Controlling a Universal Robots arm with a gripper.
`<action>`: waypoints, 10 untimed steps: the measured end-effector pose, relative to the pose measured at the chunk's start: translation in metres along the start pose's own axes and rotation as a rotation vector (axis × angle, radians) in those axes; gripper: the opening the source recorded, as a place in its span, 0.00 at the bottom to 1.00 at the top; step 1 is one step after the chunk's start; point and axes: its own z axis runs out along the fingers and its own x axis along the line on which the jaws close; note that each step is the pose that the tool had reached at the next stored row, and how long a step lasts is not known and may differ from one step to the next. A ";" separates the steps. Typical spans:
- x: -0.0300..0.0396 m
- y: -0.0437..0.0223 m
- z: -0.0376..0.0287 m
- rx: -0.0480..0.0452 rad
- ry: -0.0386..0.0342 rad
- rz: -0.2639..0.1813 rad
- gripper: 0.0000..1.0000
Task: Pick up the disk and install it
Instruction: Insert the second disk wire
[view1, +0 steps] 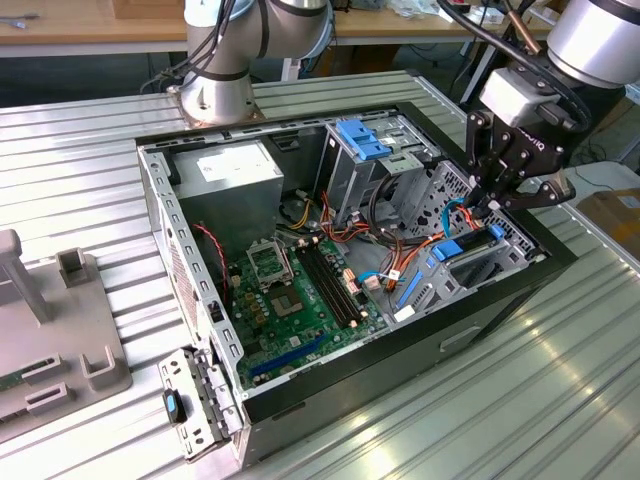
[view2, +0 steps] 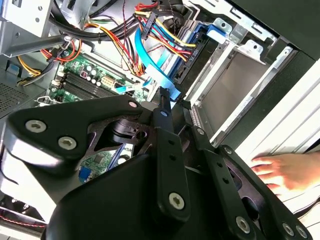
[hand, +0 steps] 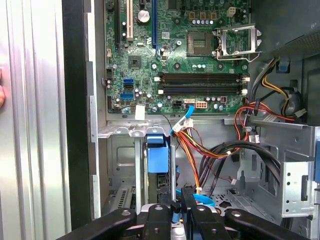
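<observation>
In the exterior view, the claw (view1: 492, 205) hangs over the front corner of the open computer case (view1: 300, 395), directly above the drive cage (view1: 425, 190). What I take to be the disk (view1: 470, 262) sits on edge in the cage's inner slot, with an empty bay between it and the case's black front wall. A blue rail shows at each end, and its long axis runs along that wall. It lies straight below the claw tips and very near them. I cannot tell whether they touch.

In the second wrist view, the fingers (view2: 162, 117) are drawn close together, and nothing is clearly pinched between them. The dark, blue-railed unit just past the tips looks like the disk (view2: 230, 85), with a blue SATA cable (view2: 150, 55) running beside it. A person's hand (view2: 285, 170) rests on the bench outside the case.

In the first wrist view, the claw (hand: 177, 210) looks clenched. A blue block, probably a disk rail (hand: 156, 152), stands in the cage right ahead of the tips, with the motherboard (hand: 175, 50) beyond.
</observation>
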 end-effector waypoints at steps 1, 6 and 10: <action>0.0000 0.0000 0.0000 0.0000 -0.0001 0.000 0.24; 0.0001 0.0037 -0.0001 0.0000 -0.0001 0.000 0.24; 0.0026 0.0044 -0.0003 0.0000 0.0000 0.000 0.24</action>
